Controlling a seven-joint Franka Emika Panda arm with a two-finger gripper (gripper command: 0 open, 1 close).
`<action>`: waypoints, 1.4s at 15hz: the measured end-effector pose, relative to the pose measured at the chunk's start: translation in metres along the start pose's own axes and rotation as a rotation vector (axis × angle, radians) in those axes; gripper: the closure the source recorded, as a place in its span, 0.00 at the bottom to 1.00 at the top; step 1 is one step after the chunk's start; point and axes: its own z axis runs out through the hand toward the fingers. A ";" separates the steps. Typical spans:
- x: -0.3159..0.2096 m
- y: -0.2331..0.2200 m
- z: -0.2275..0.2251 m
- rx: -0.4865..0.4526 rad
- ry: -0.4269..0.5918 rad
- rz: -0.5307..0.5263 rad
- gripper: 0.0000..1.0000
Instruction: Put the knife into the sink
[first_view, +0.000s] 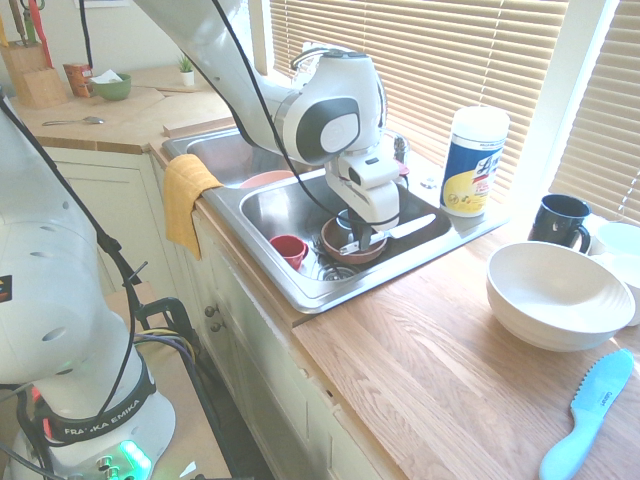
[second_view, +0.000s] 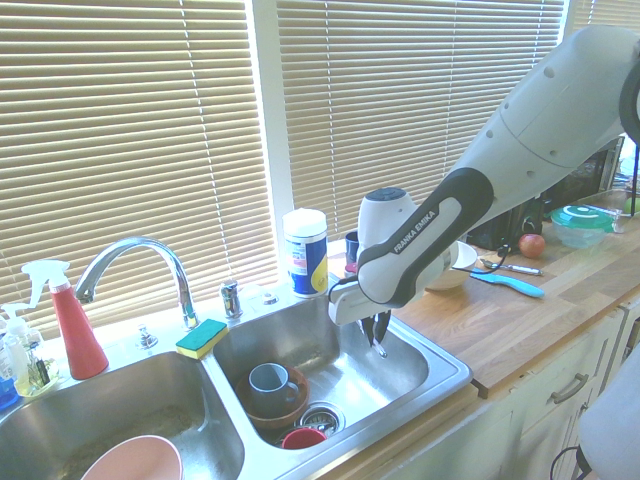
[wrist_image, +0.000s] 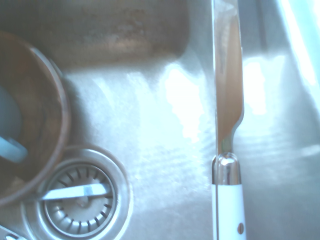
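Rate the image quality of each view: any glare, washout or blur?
First exterior view: window backlight washes out the sink surroundings. Second exterior view: bright blinds, sharp enough. Wrist view: glare on the basin floor, bluish haze, soft focus; knife still legible.

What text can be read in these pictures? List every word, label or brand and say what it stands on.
"FRANKA EMIKA" on the band round the arm's base.
"FRANKA EMIKA" on the dark band of the arm's forearm.
Label on the wipes canister: print too blurred to read.
Mark on the light-blue knife: too small to read.
The knife over the sink bears no readable text.
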 end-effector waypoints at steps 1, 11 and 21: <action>-0.011 -0.007 0.009 0.000 0.000 0.004 1.00; -0.068 -0.050 0.101 -0.022 -0.037 0.014 1.00; -0.050 -0.063 0.158 -0.032 -0.067 0.032 0.00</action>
